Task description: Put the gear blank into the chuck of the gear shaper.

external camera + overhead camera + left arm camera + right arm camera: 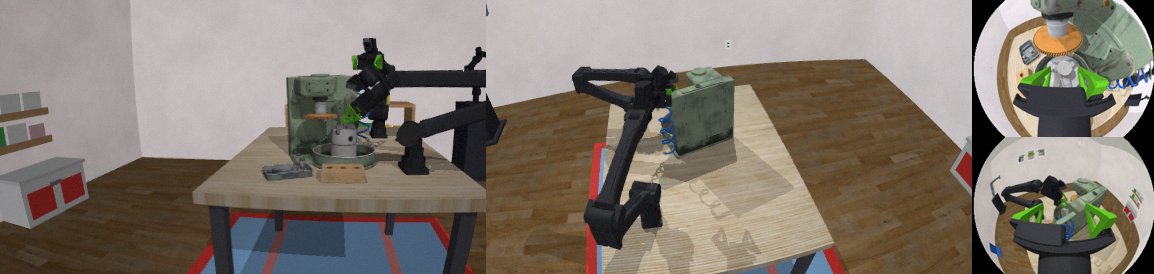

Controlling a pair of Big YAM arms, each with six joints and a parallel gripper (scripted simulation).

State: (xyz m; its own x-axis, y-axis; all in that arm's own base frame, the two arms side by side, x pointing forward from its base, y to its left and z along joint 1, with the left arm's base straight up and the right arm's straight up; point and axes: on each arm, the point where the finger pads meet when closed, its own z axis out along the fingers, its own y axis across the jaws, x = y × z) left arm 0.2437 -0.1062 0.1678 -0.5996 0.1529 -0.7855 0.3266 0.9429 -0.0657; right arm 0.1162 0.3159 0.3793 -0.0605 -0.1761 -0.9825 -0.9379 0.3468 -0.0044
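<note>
The grey chuck stands in the round green pan of the gear shaper. A light grey round piece, which looks like the gear blank, sits upright at the chuck's centre among its jaws. How deep it sits is hard to tell. My left gripper is open above the chuck, with a fingertip on either side of the round piece and a gap to each. My right gripper is open and empty, high up behind the machine.
The orange toothed cutter hangs from the spindle close by the chuck. A grey tray and a wooden block with holes lie beside the pan. A coiled blue hose hangs by the machine.
</note>
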